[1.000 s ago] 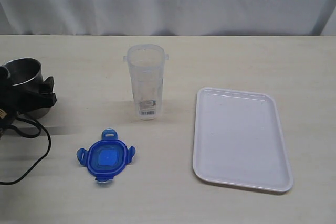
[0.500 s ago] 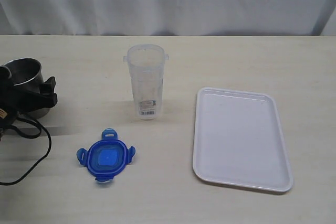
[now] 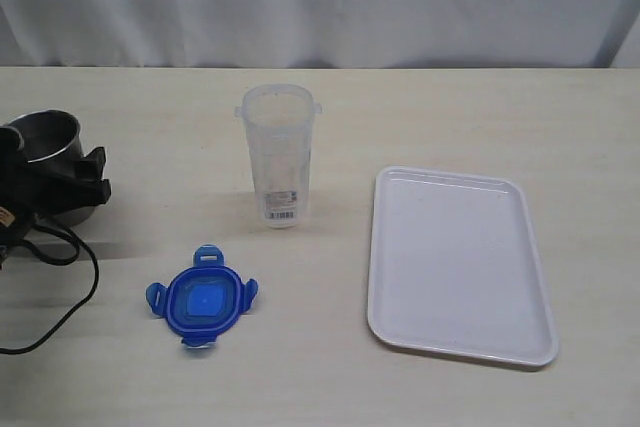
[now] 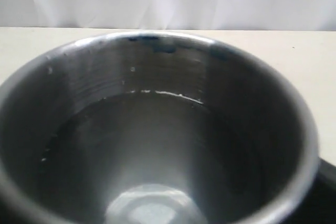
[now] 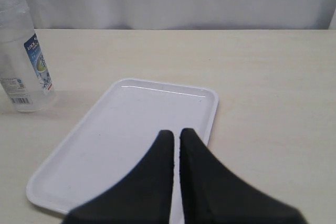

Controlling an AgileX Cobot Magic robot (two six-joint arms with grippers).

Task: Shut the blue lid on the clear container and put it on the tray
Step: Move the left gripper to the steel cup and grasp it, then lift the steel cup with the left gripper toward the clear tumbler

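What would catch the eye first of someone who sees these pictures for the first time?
The blue lid lies flat on the pale table, nearer the camera than the upright, open clear container. To their right lies the white tray, with nothing on it. At the left edge stands a steel cup, which fills the left wrist view.

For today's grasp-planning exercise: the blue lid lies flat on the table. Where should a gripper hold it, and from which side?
Probably from straight above, pinching the blue lid across two opposite rim edges between its flaps. It lies flat on the table, so no side offers a way under it.
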